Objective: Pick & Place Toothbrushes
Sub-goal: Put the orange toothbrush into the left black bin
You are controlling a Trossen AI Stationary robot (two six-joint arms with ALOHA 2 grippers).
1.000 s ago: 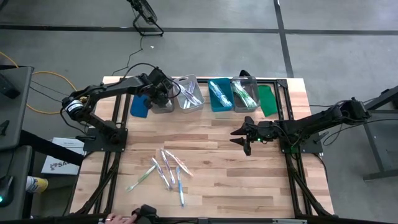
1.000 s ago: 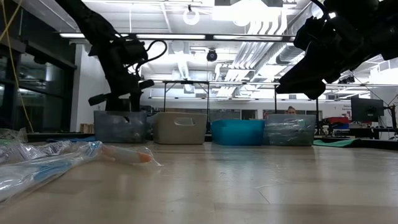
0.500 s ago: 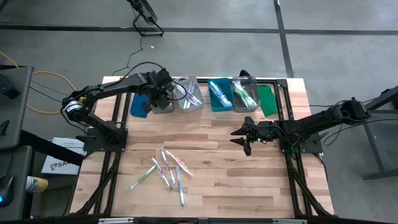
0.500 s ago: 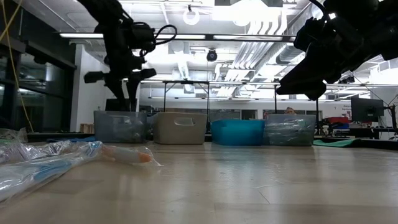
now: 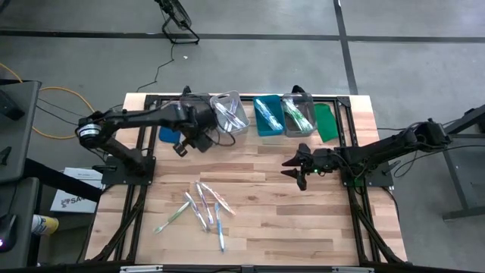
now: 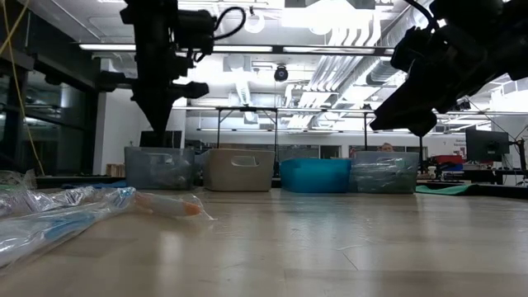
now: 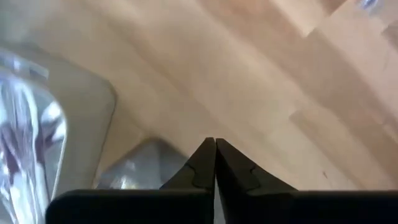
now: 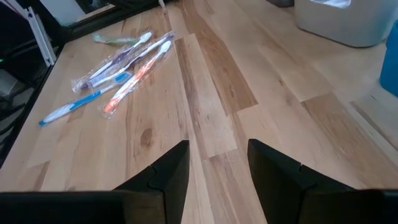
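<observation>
1. A wooden table (image 5: 258, 227) stands on a grey floor.
2. Loose toothbrushes (image 5: 203, 206) lie on its front part, more sit in the bins (image 5: 261, 115) at the back.
3. The left gripper (image 5: 182, 147) is pinched closed, holding nothing, near the bins.
4. The right gripper (image 5: 292, 167) hangs with fingers apart, empty, over the middle.

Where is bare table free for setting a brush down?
Free: the strip between the bins and the loose toothbrushes, and the table's right front corner. Crowded: the bin row, with the left gripper beside it; the right gripper hangs mid-right.
</observation>
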